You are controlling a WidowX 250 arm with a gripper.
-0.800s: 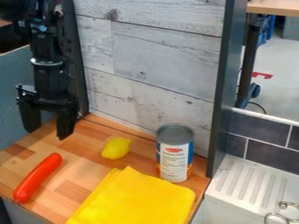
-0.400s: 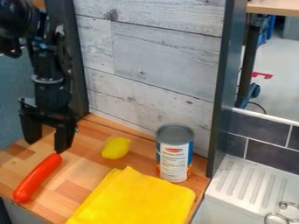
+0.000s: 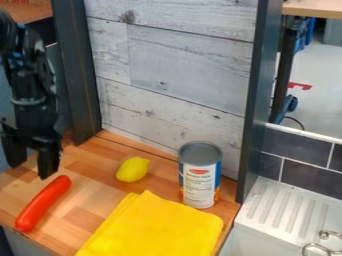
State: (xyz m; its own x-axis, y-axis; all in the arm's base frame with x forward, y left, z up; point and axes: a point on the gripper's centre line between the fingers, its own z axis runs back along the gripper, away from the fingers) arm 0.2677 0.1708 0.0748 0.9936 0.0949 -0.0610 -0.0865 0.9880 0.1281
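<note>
Across the wooden counter lies a red sausage, near the empty, wide-open gripper; clearance is hard to judge, and a low fingertip could send the rounded sausage rolling.

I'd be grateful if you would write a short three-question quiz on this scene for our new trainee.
1. True or false: the can stands upright on the wooden counter.
2. Fill in the blank: the colour of the folded cloth is ____.
3. Which of these is nearest to the gripper?
A) the can
B) the lemon
C) the red sausage-shaped object

Key: 1 true; 2 yellow; 3 C
</note>
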